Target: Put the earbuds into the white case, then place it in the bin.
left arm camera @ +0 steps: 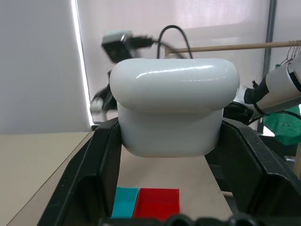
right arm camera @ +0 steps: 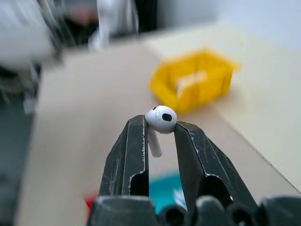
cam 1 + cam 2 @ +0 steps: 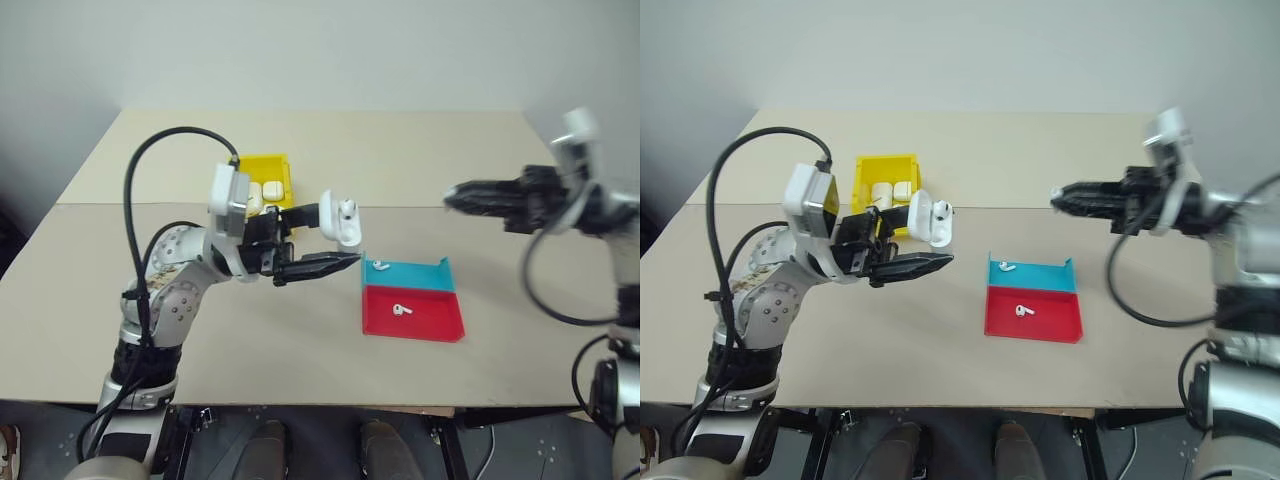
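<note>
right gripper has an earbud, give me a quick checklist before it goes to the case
1. Earbud pinched between right gripper fingertips: ok.
2. White case clamped in left gripper: ok.
3. Case lid open: ok, one bud already seated.
4. Free slot facing the right gripper: cannot tell.
5. Path between the grippers clear above the table: ok.
6. Spare earbuds on the red and teal tray: two lie there, one on each colour.

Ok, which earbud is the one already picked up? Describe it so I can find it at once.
Start at the beige table, then look above its right side to the right tool. The earbud is pinched between its two black fingers, bulb at the tips and stem hanging between them. Two other earbuds lie loose in the red and teal tray; this one is held in the air.
</note>
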`<control>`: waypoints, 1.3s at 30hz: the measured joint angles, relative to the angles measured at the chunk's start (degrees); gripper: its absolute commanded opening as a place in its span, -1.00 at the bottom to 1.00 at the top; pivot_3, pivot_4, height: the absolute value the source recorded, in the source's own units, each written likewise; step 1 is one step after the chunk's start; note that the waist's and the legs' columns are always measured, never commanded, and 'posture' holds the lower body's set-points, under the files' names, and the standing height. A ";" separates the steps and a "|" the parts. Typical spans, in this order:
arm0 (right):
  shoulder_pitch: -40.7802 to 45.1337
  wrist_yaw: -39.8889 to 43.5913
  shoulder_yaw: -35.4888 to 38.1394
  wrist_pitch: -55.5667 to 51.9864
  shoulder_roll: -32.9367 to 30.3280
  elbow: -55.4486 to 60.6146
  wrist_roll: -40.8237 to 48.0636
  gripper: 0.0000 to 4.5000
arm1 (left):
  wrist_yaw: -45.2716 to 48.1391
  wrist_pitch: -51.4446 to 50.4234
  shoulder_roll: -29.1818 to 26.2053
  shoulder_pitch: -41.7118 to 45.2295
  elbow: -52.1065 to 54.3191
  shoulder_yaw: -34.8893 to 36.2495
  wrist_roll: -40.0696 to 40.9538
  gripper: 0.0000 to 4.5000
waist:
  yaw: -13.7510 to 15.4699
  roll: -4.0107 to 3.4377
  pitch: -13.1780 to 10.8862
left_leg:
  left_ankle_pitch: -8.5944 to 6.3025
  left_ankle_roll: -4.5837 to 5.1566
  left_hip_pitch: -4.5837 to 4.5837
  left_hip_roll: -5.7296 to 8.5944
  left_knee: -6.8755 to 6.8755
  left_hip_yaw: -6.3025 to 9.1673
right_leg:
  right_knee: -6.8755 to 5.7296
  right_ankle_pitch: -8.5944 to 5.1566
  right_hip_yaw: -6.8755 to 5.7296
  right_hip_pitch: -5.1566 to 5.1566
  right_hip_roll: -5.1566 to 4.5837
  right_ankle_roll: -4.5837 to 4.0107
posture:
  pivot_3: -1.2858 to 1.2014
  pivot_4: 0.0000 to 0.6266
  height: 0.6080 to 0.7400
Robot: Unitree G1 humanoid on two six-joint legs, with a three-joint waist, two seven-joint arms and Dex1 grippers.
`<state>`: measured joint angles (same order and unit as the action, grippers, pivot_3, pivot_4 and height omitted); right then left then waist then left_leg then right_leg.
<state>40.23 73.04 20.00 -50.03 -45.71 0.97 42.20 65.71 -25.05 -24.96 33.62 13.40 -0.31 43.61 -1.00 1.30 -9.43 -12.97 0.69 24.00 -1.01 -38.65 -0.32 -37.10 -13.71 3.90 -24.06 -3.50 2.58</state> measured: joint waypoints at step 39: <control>-12.48 -50.25 -8.21 0.27 6.18 38.34 35.17 -0.56 | 2.99 -1.34 0.99 2.77 -3.73 -2.21 -0.78 0.23 | 0.10 0.01 0.00 | 0.01 0.02 0.18 0.02 -0.11 -0.05 | 0.14 -0.02 -0.04 -0.05 0.09 0.09 | 0.03 -0.52 1.00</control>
<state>27.75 22.78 11.79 -49.76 -39.53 39.31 77.37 68.71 -26.40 -23.97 36.39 9.66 -2.52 42.83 -0.90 1.31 -9.43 -12.97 0.72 24.18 -0.99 -38.75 -0.38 -36.95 -13.73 3.87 -24.12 -3.42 2.67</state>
